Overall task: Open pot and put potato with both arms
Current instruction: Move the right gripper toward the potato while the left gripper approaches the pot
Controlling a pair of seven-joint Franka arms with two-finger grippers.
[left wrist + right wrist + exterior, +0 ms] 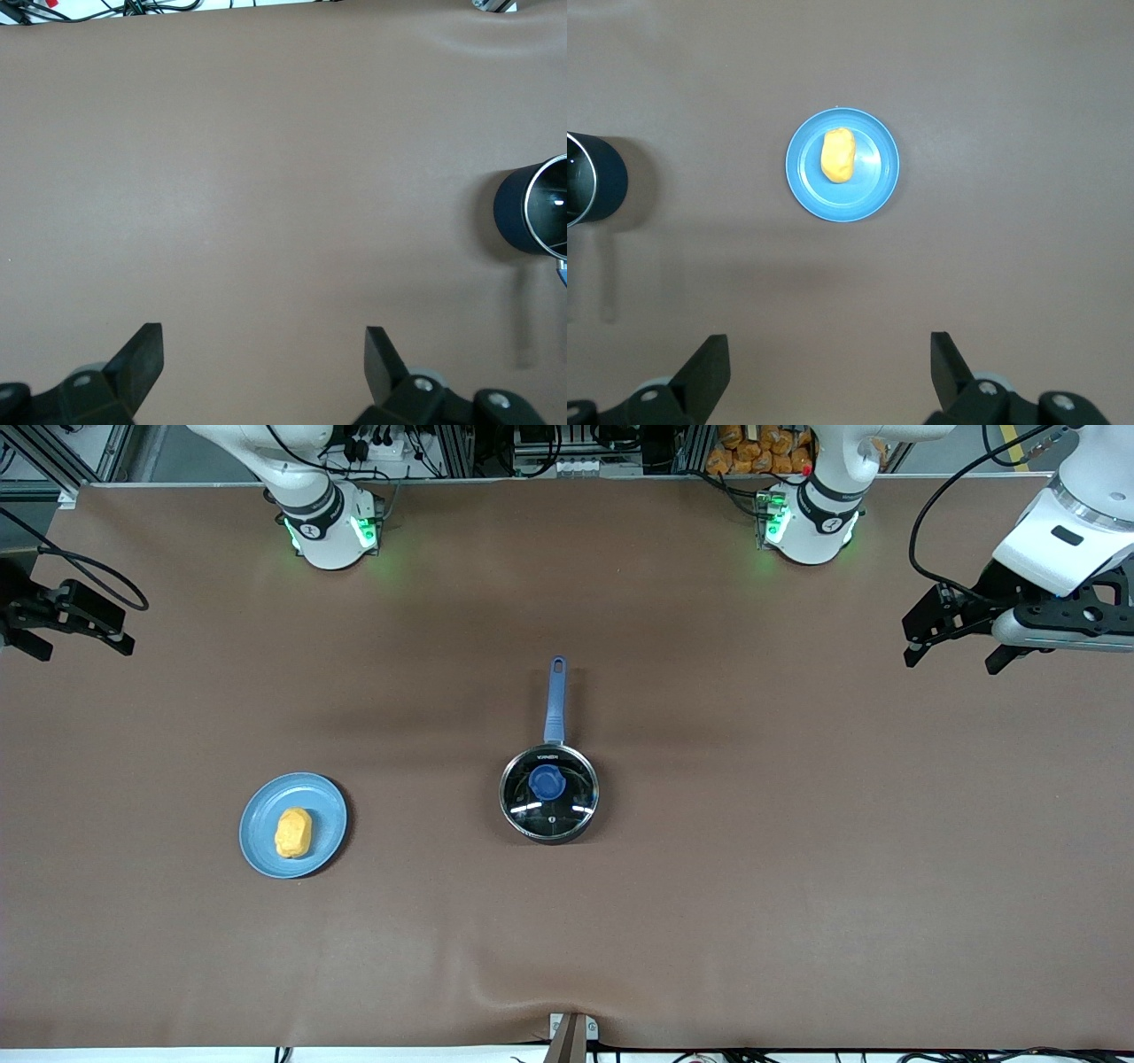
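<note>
You were at the very start: nothing had been gripped, the lid sat on the pot, and the potato lay untouched.

Begin at the right arm's end of the table (797,921). Your right hand (53,633) hung over the table's edge there, well apart from everything, and its wrist view showed the fingers (709,363) spread wide with nothing between them. The potato (293,833), small, oblong, lumpy and yellow-orange, lay on a flat light-blue plate (330,797), a little off the plate's middle.

At the middle of the table stood the pot (549,794), a small round black saucepan, its glass lid (576,779) seated and catching glints of light, the blue knob (547,783) at its centre. Its long blue handle (555,700) ran straight toward the arms' bases, farther from the front camera than the bowl.

Over the left arm's end hung your left hand (961,638), also spread and empty, with only the pot's rim at the margin of its wrist view.

I judged the next move to be the lid: you needed to bring the left hand down over the knob and close squarely, since it is small and rounded. The right hand could then take the potato across its narrow width.
</note>
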